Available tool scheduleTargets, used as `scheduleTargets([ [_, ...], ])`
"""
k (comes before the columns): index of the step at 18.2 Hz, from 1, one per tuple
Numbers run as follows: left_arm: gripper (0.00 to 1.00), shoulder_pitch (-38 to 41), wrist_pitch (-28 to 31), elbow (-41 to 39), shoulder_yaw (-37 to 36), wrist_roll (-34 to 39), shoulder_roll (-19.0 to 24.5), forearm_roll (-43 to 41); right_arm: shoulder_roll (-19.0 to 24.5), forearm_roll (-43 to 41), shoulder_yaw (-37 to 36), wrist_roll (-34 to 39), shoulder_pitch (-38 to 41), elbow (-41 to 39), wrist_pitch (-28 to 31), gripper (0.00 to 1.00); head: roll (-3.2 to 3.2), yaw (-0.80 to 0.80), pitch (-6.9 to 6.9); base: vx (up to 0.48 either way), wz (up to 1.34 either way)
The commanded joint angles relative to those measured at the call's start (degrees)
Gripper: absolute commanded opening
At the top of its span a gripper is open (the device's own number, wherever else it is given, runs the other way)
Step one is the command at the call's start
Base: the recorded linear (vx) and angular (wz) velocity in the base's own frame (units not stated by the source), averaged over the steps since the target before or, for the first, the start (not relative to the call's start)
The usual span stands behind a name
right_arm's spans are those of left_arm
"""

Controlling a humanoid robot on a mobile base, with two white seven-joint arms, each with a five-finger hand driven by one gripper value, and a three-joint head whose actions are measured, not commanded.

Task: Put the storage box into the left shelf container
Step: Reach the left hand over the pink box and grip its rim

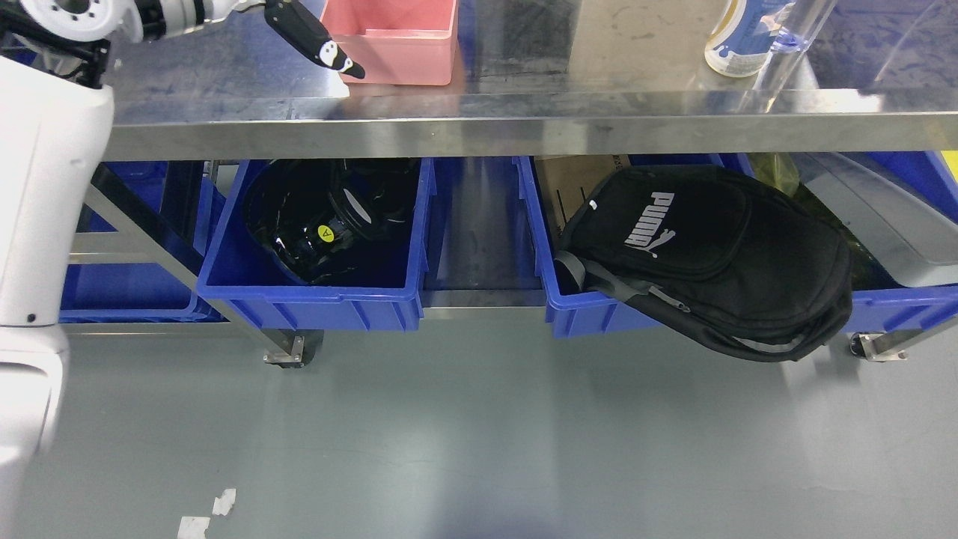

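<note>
A pink storage box point(397, 37) stands on the steel table top point(524, 105) at the upper middle, open side up. My left arm point(45, 187) comes up the left edge, and its hand point(314, 37) shows only a black part just left of the box's front left corner, close to it or touching it. The rest of the hand is cut off by the top edge. Under the table a blue bin point(314, 299) at the left holds a shiny black helmet-like thing point(329, 224). My right arm is not in view.
A second blue bin point(599, 314) at the right holds a black backpack point(711, 254) that hangs over its front. Another blue bin point(127, 292) sits at the far left behind the table leg point(172, 247). A bottle point(741, 37) stands on the table at the upper right.
</note>
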Motion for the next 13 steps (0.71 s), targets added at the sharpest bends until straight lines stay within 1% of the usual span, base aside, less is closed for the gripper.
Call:
scheduleTargets([
  [1, 0.94, -1.28, 0.22, 9.39, -6.6, -0.12, -5.03, -3.87, -1.0, -1.23, 0.01, -0.01, -0.27, -1.0, 0.04, 1.0, 0.0, 0.0, 0.0, 0.0, 0.0],
  [9, 0.93, -3.38, 0.13, 13.51, -6.42, 0.32, -9.34, -6.07, -1.0, -1.23, 0.01, -0.01, -0.27, -1.0, 0.04, 1.0, 0.0, 0.0, 0.0, 0.0, 0.0],
  [11, 0.88, -3.74, -0.22, 16.06, -5.99, 0.41, -11.44, -8.17, -1.0, -1.23, 0.01, -0.01, -0.18, -1.0, 0.04, 1.0, 0.0, 0.0, 0.0, 0.0, 0.0],
  [13, 0.81, -3.74, -1.88, 17.03, -5.81, 0.32, -12.24, -10.55, -1.0, -1.23, 0.01, -0.01, -0.27, -1.0, 0.04, 1.0, 0.0, 0.0, 0.0, 0.0, 0.0],
])
